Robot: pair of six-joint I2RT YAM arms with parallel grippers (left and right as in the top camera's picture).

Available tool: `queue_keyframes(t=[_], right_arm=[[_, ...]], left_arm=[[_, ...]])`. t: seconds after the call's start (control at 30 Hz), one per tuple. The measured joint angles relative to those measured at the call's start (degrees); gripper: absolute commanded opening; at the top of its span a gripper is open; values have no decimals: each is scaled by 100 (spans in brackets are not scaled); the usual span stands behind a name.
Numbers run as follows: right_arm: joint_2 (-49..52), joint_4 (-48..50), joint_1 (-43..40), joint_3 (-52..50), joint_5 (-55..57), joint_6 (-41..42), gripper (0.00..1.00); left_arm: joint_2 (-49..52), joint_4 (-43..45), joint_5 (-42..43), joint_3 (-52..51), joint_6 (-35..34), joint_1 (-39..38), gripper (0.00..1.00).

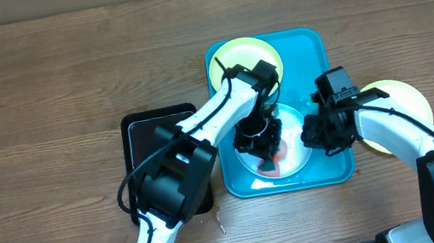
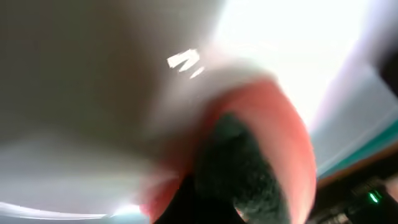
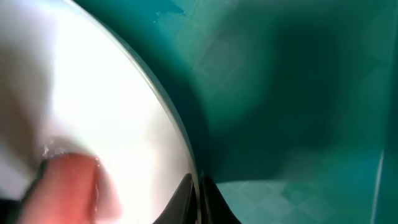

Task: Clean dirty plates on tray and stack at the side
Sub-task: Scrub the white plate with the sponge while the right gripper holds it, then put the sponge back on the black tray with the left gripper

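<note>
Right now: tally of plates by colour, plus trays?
yellow-green plates: 2
blue plate: 1
turquoise tray: 1
black tray: 1
Total: 5

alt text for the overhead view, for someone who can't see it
The left gripper is down on a light blue plate with a red sponge in a turquoise tray on a wooden table, the right gripper at the plate's right edge. A yellow-green plate lies at the tray's far end, a matching plate off the tray's right side.
</note>
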Motion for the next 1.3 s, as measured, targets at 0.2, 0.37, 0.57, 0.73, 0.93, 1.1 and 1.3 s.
queue_keyframes(t=[0.2, 0.37, 0.57, 0.73, 0.93, 1.1, 1.3], right_arm=[[2, 11, 17, 0, -46, 0, 4], [2, 9, 17, 0, -46, 2, 4], [2, -7, 15, 0, -37, 0, 4], [2, -13, 13, 0, -31, 0, 4], [2, 7, 13, 0, -26, 0, 4], [2, 39, 13, 0, -24, 0, 4], [2, 48, 11, -2, -20, 2, 4]], left_arm=[[-155, -203, -1143, 24, -483, 199, 4], [-435, -175, -1832, 20, -695, 289, 4], [-1464, -267, -1886, 2, -756, 415, 4], [-2745, -732, -2039, 2, -758, 822, 4], [-3517, -1694, -3305, 0, -868, 1687, 4], [-3508, -1261, -3766, -787, -890, 2044, 4], [-3436, 627, -3298, -2752, -881, 2096, 4]])
